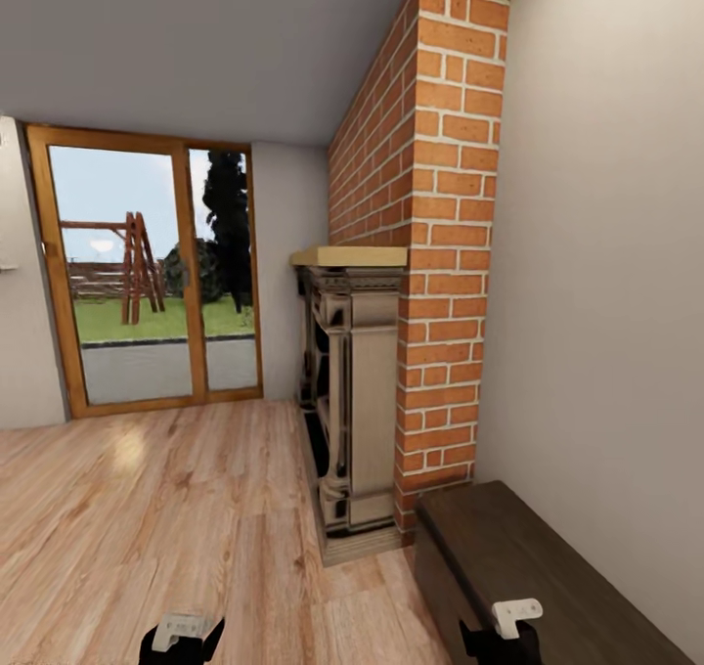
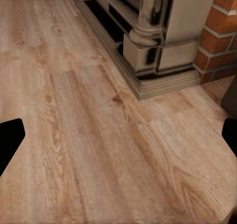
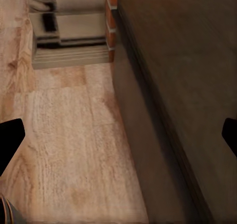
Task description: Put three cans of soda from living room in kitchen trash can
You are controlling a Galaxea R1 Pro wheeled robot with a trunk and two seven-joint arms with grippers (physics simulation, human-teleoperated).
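- Room: pale plank wood floor (image 1: 147,509), plain light walls, grey ceiling.
- Brick chimney column (image 1: 430,235) rises on the right side of the head view; a carved beige fireplace surround (image 1: 354,401) with a flat mantel shelf (image 1: 349,255) stands against its left face.
- Dark brown wooden cabinet (image 1: 528,567) sits against the right wall, just beside the foot of the brick column.
- Far wall: wood-framed glass door (image 1: 147,274); through it, lawn, a wooden swing frame (image 1: 132,264) and a dark tree.
- No readable writing, labels or brands on any surface.
- Soda cans: none visible in these frames; location cannot be told.
- Left tool (image 1: 181,641) low at the head view's bottom edge, over bare floor. In the left wrist view its dark fingertips (image 2: 11,140) sit at opposite edges, wide apart, nothing between them.
- Right tool (image 1: 504,631) over the cabinet's near end. In the right wrist view its fingertips (image 3: 10,142) are likewise spread wide, holding nothing.
- Left wrist view adds the fireplace's stepped base (image 2: 158,80) and column foot up close.
- Right wrist view adds the cabinet top (image 3: 187,70) and its side face dropping to the floor.
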